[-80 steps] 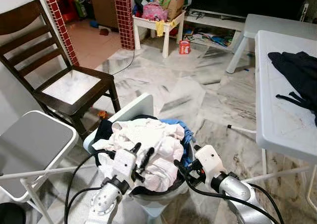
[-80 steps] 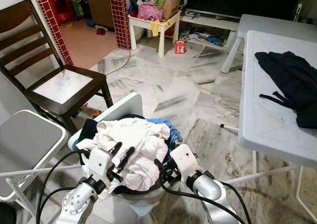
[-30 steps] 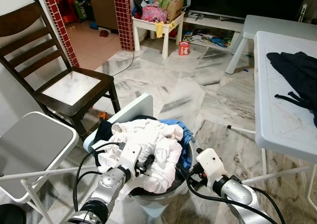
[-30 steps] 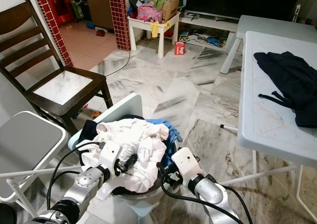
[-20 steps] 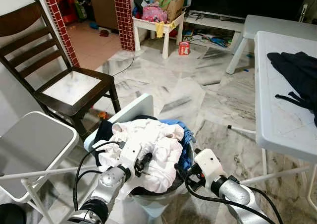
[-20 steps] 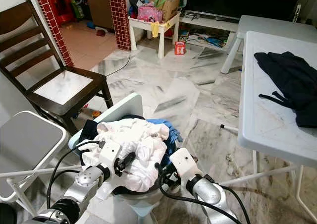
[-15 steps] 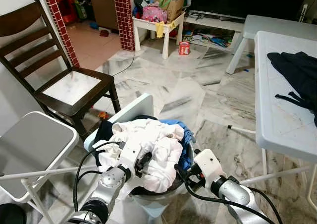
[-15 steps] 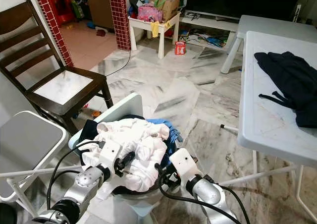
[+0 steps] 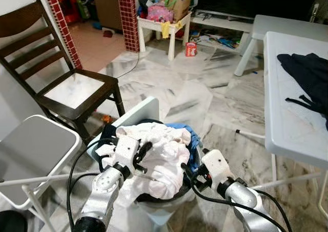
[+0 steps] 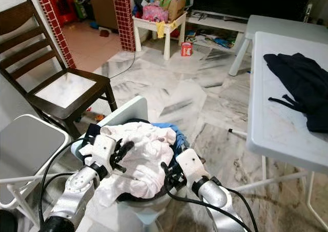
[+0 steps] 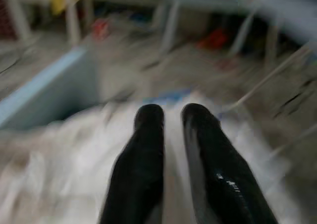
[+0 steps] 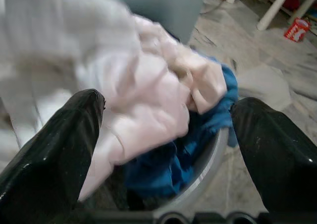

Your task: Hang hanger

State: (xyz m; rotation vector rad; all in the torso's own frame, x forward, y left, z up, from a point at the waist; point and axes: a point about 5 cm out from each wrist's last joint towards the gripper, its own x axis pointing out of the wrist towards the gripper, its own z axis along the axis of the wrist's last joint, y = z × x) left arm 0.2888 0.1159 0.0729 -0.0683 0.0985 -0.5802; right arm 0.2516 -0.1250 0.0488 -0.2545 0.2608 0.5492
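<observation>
You should have watched out here. Your left gripper [image 9: 142,151] sat on the white clothes [image 9: 166,147] piled in the basket [image 9: 134,116]. If you gripped them and pulled up fast, the whole heap could slide over the rim and fall on the floor. The clothes already hung low over the near side. The basket could tip too, because the pile was tall and loose.

The left gripper's two black fingers [image 11: 148,135] were almost together, with none of the white clothes pinched between them, as best I could tell from the blurry wrist view. Your right gripper [image 12: 169,102] was spread wide apart and held nothing. It waited just beside the basket rim, near the blue cloth [image 9: 192,138].

I could not tell where the hanger was. I think it may have been under the clothes. Digging for it could catch its hook on the cloth.
</observation>
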